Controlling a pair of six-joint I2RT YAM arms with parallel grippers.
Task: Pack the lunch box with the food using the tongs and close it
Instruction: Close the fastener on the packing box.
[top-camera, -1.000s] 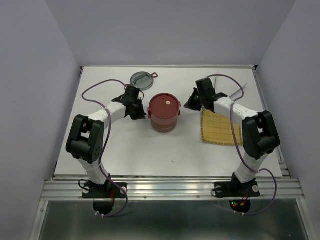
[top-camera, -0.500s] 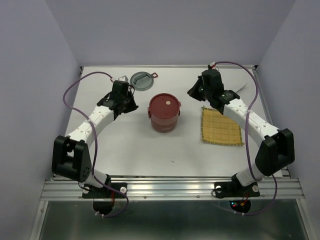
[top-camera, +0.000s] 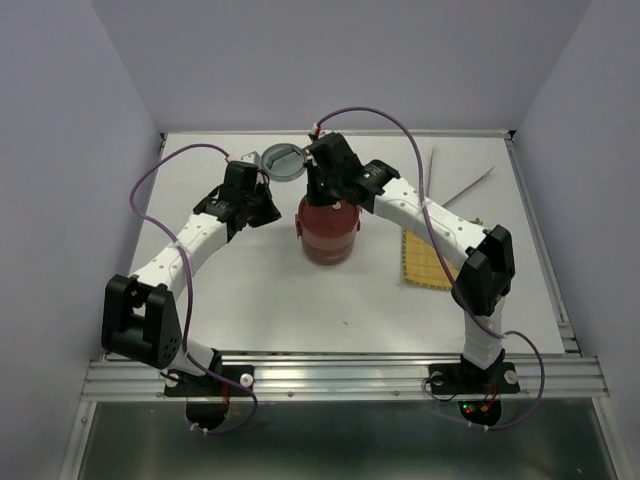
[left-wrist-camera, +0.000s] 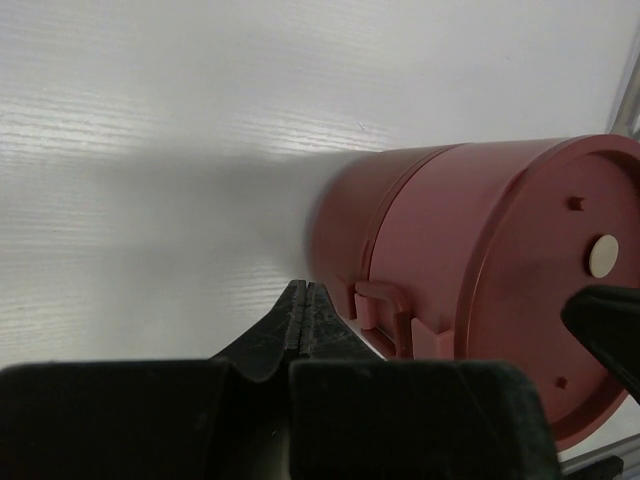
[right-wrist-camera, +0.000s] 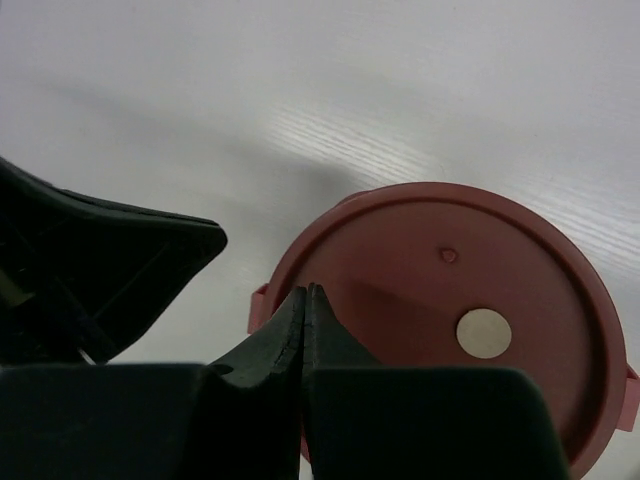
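Note:
The lunch box (top-camera: 328, 238) stands mid-table, dark red and stacked, with its flat red lid (right-wrist-camera: 450, 320) on and a pale dot (right-wrist-camera: 484, 333) showing. My right gripper (top-camera: 320, 198) hovers shut over the lid's left edge, its tips (right-wrist-camera: 306, 290) pressed together and empty. Just left of the box my left gripper (top-camera: 268, 212) is also shut and empty, its tips (left-wrist-camera: 303, 288) near the small side handle (left-wrist-camera: 385, 310). The silver tongs (top-camera: 468, 184) lie at the back right. The food is out of view.
A yellow woven mat (top-camera: 428, 264) lies right of the lunch box, partly under my right arm. A round grey lid (top-camera: 282, 158) rests at the back behind the box. Lilac walls close in the table on three sides.
My right arm has swung left from beside the mat to above the lunch box lid. The left arm rose a second ago and is still moving.

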